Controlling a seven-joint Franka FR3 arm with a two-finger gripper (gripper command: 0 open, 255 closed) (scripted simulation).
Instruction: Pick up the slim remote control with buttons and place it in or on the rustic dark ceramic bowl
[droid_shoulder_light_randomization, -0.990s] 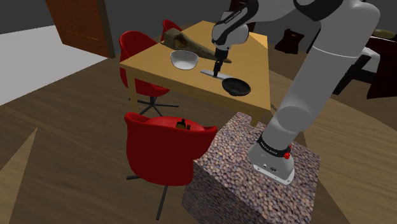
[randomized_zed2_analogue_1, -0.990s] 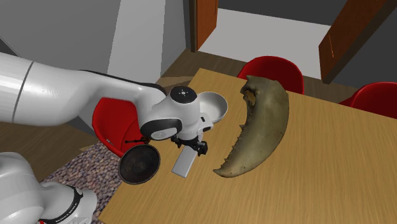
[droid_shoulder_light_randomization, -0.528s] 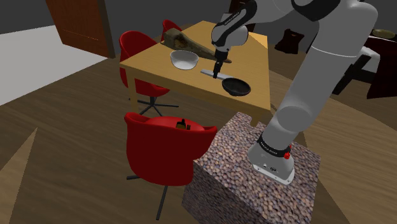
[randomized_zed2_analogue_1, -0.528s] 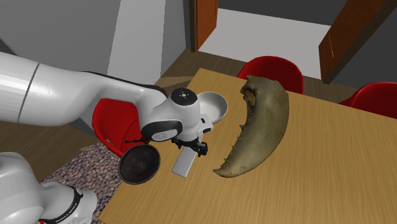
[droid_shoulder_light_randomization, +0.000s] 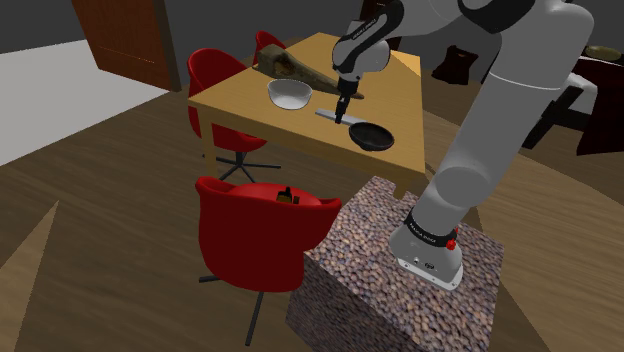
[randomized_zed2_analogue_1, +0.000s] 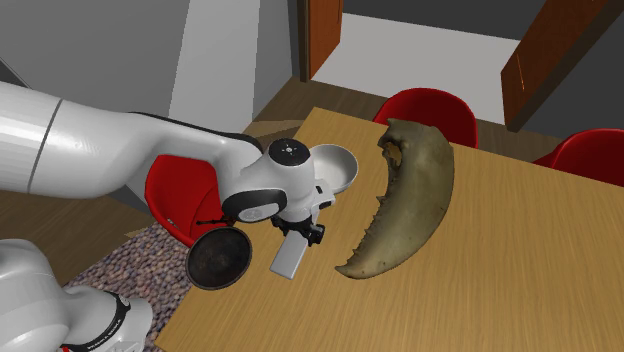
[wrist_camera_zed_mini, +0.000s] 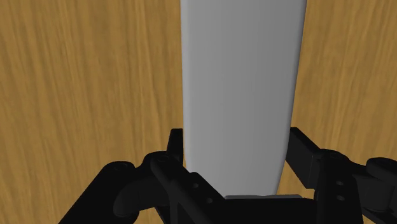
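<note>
White arm, dark joints, all-black hand.

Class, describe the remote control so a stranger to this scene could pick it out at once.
On the wooden dining table, look under the black gripper. The slim grey remote control lies flat there, beside a dark round bowl and a white bowl; it alone is a long rectangle.

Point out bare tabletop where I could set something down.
Widest bare wood lies on the table beyond the brown claw-shaped piece, toward the second exterior view's right. Crowded: that view's left end, where white bowl, dark bowl, grey remote and gripper cluster.
</note>
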